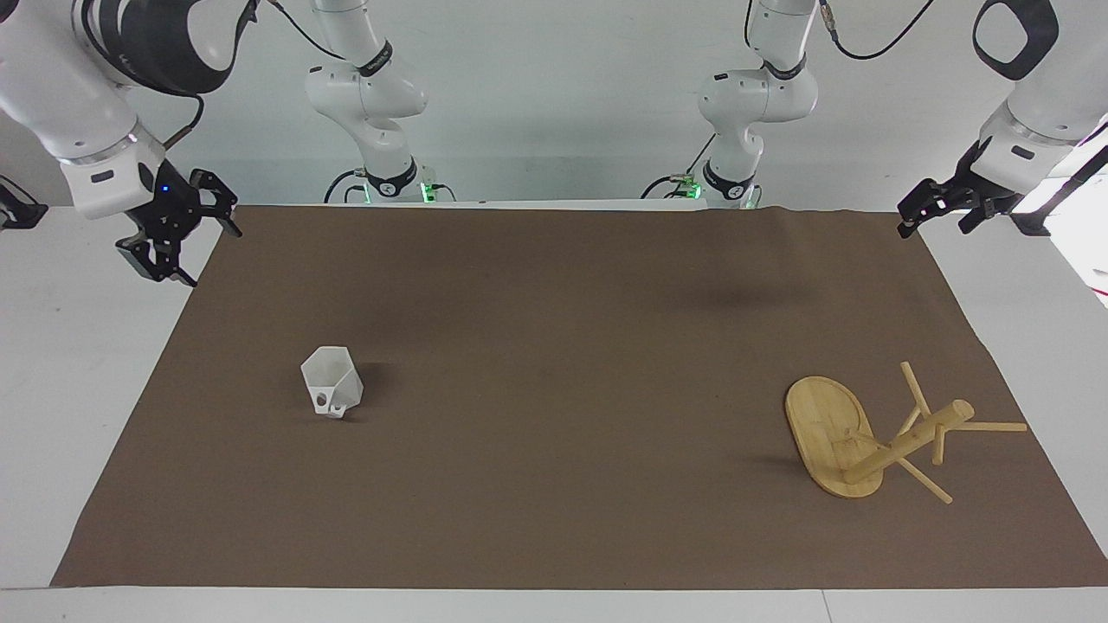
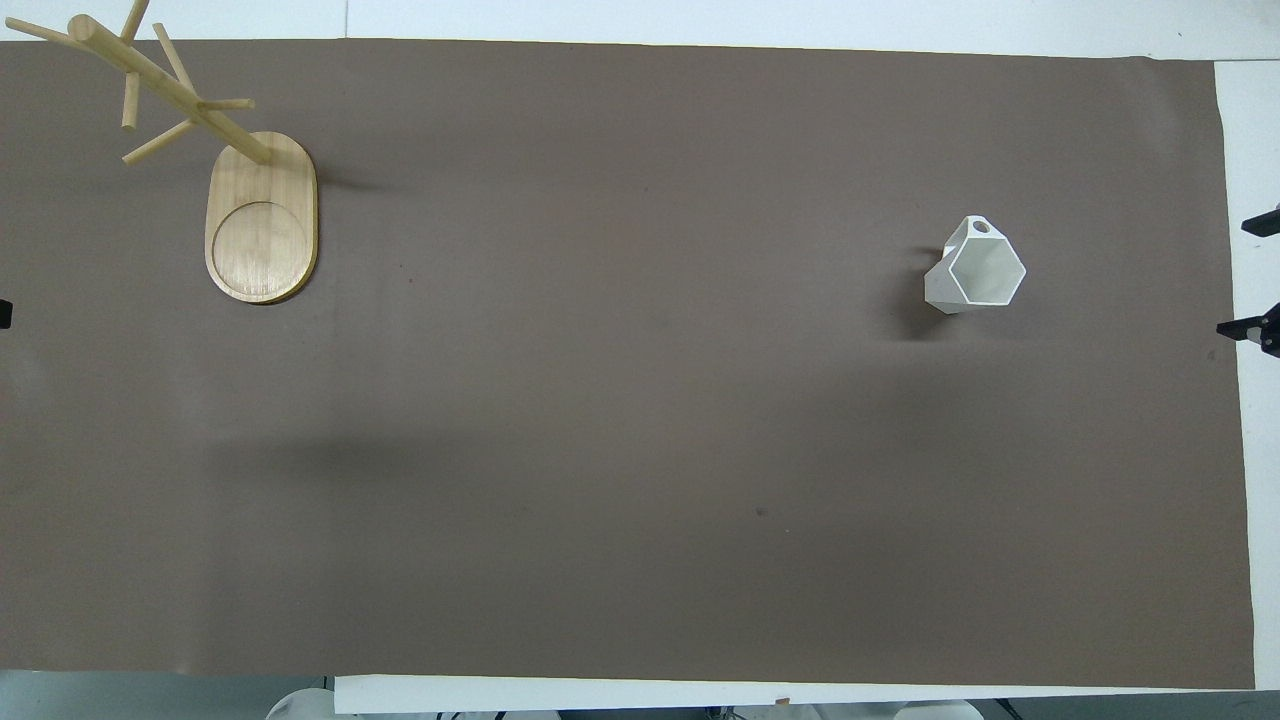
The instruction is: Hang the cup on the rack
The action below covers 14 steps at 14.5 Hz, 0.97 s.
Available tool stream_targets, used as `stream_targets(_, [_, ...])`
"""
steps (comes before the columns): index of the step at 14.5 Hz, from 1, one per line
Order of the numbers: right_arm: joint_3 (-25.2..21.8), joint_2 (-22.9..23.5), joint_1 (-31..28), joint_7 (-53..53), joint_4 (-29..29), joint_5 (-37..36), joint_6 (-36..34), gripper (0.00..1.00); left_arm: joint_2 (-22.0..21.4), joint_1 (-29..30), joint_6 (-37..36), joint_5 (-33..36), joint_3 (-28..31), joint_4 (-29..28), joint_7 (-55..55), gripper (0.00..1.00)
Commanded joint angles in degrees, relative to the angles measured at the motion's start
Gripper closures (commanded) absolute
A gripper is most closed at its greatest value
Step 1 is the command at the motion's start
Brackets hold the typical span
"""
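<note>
The white faceted cup (image 1: 331, 383) stands mouth up on the brown mat toward the right arm's end, its holed handle pointing away from the robots; it also shows in the overhead view (image 2: 977, 267). The bamboo rack (image 1: 874, 441) stands on its oval base (image 2: 260, 220) toward the left arm's end, its pegs bare. My right gripper (image 1: 212, 257) is open and empty, raised over the mat's edge at its own end, well apart from the cup. My left gripper (image 1: 933, 227) is open and empty over the mat's corner at its own end; that arm waits.
The brown mat (image 1: 554, 346) covers most of the white table (image 1: 78, 346). Both arm bases stand at the robots' edge of the table. Both grippers' fingertips (image 2: 1262, 222) show at the edges of the overhead view.
</note>
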Motion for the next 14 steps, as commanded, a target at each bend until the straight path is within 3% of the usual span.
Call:
stream_targets(1, [0.30, 7.55, -8.43, -16.77, 2.50, 10.70, -1.38, 0.00, -0.04, 0.05, -1.06, -0.12, 0.18, 0.22, 0.59, 0.00])
stream_targets(4, [0.56, 14.76, -14.59, -27.42, 3.21, 24.41, -7.26, 0.00, -0.04, 0.05, -1.06, -0.12, 0.18, 0.22, 0.59, 0.00])
stream_targets(7, [0.56, 22.06, -16.98, -35.25, 3.04, 38.75, -13.50, 0.00, -0.04, 0.05, -1.06, -0.12, 0.18, 0.22, 0.59, 0.00])
stream_targets(11, [0.65, 32.15, -18.29, -47.04, 3.56, 49.65, -18.42, 0.00, -0.04, 0.05, -1.06, -0.12, 0.18, 0.22, 0.59, 0.00])
stream_targets(14, [1.26, 37.27, -20.49, -48.72, 6.10, 51.27, -19.23, 0.00, -0.04, 0.05, -1.06, -0.12, 0.18, 0.22, 0.59, 0.00])
